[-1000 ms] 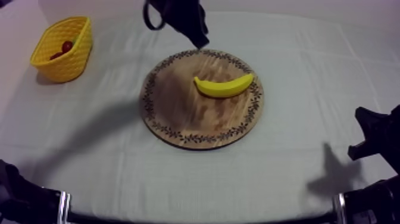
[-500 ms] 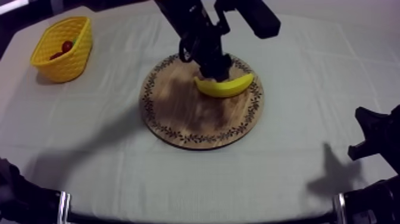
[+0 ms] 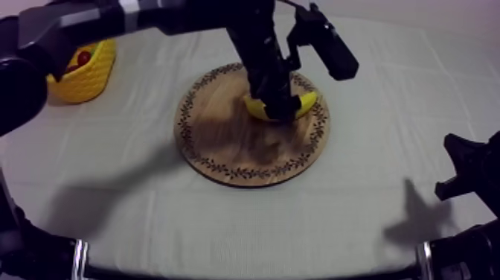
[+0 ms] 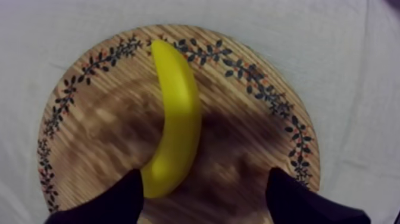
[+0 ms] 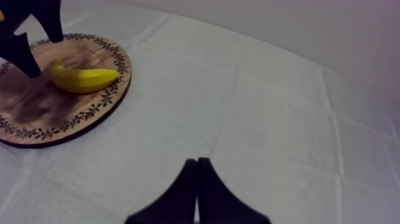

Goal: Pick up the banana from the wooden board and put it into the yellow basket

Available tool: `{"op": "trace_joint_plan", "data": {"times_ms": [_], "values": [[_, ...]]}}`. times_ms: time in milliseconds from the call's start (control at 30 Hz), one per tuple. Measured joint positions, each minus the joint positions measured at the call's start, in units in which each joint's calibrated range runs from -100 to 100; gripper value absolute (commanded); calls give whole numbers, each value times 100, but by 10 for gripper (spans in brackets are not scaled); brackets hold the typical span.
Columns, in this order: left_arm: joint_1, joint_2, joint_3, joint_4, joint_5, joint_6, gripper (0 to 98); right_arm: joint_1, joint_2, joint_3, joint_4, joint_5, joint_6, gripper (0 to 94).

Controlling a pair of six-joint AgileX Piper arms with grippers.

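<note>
Banana (image 4: 172, 119) on board (image 4: 250, 149); L gripper (image 4: 205, 182) over end (jaws apart).

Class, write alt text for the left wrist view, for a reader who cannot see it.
The left gripper, fingers open, hangs over a yellow banana lying on a round wooden board with a leaf-patterned rim; the banana's near end lies between the fingers, close to one. Grey-white cloth surrounds the board.

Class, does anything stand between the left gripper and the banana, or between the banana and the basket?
Nothing visible does. The left gripper is open around one end of the banana on the board. Only cloth separates board and basket.
</note>
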Motion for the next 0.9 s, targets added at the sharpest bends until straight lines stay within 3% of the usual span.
{"op": "trace_joint_plan", "data": {"times_ms": [633,733,900], "values": [[43,1444,-1445,218,511,-208,724,0,0,0,0,9,-3,2],[26,1562,-1671,232,614,-214,631,0,0,0,0,-1,-3,2],[-6,1734,-1977,275,746,-146,332,0,0,0,0,-1,-3,2]]}}
